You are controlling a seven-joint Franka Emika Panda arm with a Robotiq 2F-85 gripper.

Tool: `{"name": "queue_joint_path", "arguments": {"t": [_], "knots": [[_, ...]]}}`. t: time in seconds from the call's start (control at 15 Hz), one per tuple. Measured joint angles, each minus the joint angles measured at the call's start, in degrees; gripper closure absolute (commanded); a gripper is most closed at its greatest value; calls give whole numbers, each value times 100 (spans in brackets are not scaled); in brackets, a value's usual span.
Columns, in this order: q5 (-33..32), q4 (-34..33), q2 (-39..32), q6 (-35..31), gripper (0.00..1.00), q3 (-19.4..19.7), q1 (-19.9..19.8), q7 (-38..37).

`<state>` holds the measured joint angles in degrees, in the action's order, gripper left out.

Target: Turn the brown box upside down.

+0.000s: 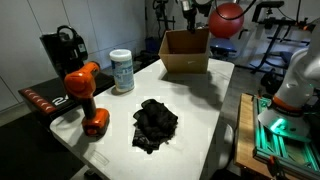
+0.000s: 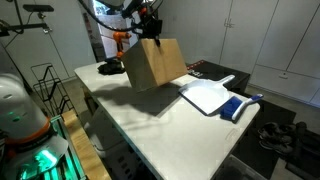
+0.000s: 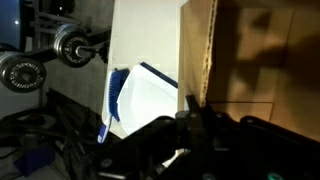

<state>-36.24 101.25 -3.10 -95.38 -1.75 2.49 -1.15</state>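
Observation:
The brown box is a tan cardboard box with its open side up, at the far end of the white table; it also shows in an exterior view, where it looks slightly tilted. My gripper comes down on its top rim in both exterior views. In the wrist view the gripper straddles the box's wall, one finger outside and the other inside the dark interior. It looks shut on that wall.
On the table stand a white canister, an orange drill and a black cloth. A white dustpan with a blue brush lies beside the box. A red ball sits behind the table.

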Motion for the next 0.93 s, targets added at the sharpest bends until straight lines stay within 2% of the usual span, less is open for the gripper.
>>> {"name": "queue_joint_path", "arguments": {"t": [0.47,0.93], "knots": [[-1659,262,-18,616,99,-387,389,-117],[-2657,897,-243,746,99,-628,662,-1184]]}}
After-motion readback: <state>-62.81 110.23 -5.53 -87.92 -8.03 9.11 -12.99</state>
